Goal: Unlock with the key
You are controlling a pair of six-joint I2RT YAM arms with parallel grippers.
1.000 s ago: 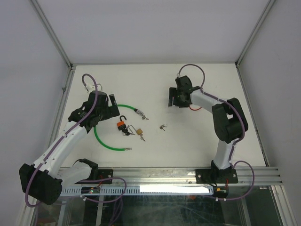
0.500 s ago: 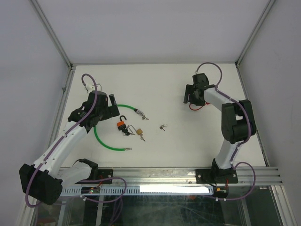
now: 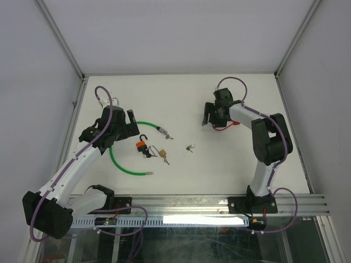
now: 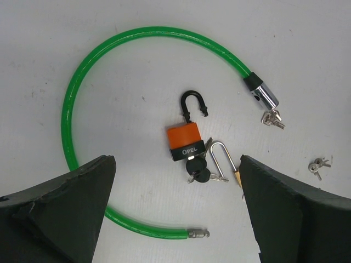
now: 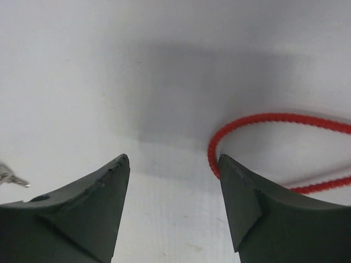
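Orange padlock (image 4: 185, 142) lies on the table (image 4: 126, 66), inside the bend of the green cable (image 4: 68, 109). Its black hoop (image 4: 193, 97) looks popped open, and a key (image 4: 198, 174) sticks in its bottom. So I think the unlocking is done, or nearly done. The left gripper (image 4: 176, 161) hangs above it, spread wide, holding nothing. The right gripper (image 5: 173, 161) is partly open and empty too, well apart from the lock, next to a red cord (image 5: 263, 118).

Green cable (image 4: 156, 30), orange padlock (image 4: 185, 141) with black base and shackle, red cord (image 5: 263, 119), white table (image 4: 126, 98).
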